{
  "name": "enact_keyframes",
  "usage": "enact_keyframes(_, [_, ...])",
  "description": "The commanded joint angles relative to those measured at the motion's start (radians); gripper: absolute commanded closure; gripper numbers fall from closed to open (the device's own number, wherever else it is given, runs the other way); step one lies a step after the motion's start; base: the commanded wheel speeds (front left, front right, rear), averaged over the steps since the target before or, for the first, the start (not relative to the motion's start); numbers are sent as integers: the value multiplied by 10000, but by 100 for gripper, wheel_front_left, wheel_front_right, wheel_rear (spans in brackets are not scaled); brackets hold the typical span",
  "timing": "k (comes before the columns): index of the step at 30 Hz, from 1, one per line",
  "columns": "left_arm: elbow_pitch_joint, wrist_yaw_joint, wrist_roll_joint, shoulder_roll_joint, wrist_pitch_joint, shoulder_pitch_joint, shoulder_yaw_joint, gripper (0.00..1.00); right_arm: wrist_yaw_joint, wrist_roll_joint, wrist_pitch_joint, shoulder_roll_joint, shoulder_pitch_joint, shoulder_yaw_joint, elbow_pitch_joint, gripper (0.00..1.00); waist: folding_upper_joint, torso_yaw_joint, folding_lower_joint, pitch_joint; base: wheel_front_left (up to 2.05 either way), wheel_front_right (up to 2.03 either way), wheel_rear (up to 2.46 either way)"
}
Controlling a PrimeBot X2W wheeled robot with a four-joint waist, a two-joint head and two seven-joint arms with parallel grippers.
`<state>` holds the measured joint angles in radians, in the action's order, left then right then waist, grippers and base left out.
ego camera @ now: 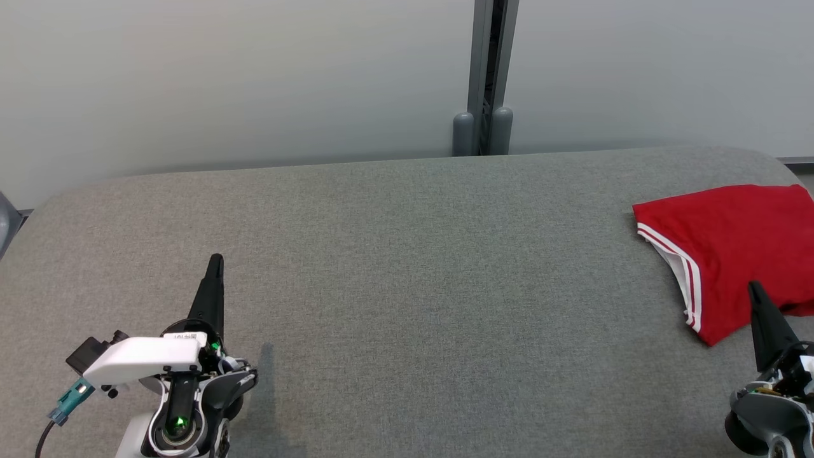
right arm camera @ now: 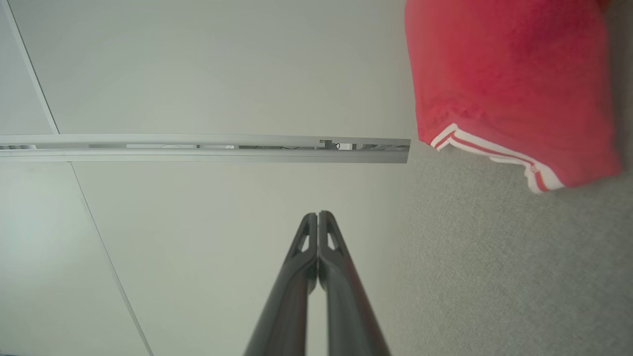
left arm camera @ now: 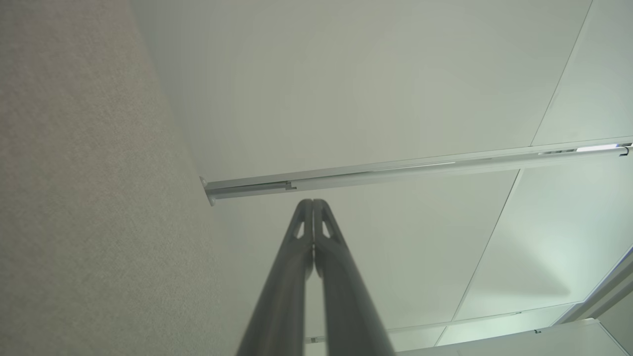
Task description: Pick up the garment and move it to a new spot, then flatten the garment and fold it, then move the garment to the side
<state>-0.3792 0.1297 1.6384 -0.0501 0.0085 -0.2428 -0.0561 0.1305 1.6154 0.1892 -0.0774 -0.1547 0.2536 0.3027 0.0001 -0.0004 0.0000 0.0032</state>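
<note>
Grey fabric-covered table point(ego camera: 407, 267) with rounded corners, folded red garment point(ego camera: 731, 248) with white-striped trim at its right end

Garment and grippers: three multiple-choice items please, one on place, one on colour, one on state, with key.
1. Where on the grey cushion is the garment? A) robot's right end B) centre C) robot's left end
2. Its trim stripes are: A) blue B) white C) yellow
3. The left gripper and right gripper are: A) both open B) both shut, empty C) right shut on cloth
Key: 1A, it lies at head view's right edge; 2B, white bands edge the red cloth; 3B, wrist views show jaws pressed together, nothing between.
</note>
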Motion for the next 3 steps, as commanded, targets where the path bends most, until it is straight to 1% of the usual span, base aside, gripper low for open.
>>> enact_keyframes(1, [-7, 37, 20, -32, 15, -146, 40, 100, 4, -36, 75, -47, -73, 49, 6, 100, -1, 1, 0, 0, 0, 0, 0])
enact_keyframes(3, [-5, 37, 19, -32, 16, -145, 40, 100, 4, -35, 68, -44, -74, 52, 6, 100, -1, 1, 0, 0, 0, 0, 0])
